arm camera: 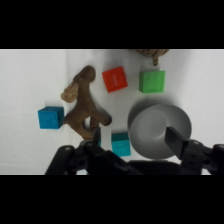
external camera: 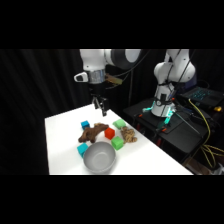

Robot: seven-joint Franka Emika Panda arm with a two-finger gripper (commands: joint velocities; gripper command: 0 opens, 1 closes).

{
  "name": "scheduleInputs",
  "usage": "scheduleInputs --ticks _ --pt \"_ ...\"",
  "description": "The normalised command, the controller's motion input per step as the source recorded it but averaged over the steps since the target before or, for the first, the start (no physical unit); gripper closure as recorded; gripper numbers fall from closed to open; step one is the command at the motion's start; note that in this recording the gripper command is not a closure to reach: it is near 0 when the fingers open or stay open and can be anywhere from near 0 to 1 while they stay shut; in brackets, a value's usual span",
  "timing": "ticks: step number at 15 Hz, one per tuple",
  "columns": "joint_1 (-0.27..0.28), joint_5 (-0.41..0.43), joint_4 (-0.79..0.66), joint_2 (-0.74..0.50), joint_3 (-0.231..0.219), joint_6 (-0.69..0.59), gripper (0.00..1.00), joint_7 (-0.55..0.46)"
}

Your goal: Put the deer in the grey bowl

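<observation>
Pincer hangs open and empty above the deer, which we see beside the grey bowl (ungrasped).

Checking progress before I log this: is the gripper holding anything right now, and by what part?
Nothing is held. The gripper hangs open above the table, and the deer lies flat on it.

The deer looks like soft brown plush — fuzzy, matt cloth. The grey bowl has a smooth, matt surface with a faint sheen inside. The white table is plain and smooth — evenly bright.
</observation>
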Motion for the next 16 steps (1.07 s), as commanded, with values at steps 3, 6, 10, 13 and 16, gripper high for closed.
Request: scheduleInputs --ticks 3,6,10,13,16 --pt "-0.045 0.005 0.07 0.06 -0.008 0.04 0.0 -0.06" --pt "-0.139 0.052 0.28 0.22 -0.081 0.14 0.0 -0.27" --pt "-0.161 0.149 0.34 0.36 -0.073 0.22 0.0 -0.29" --pt "-0.116 0.255 0.18 0.35 0.0 0.23 0.0 -0.17" --pt "-0.106 0.262 0.02 0.24 0.03 0.23 0.0 -0.12"
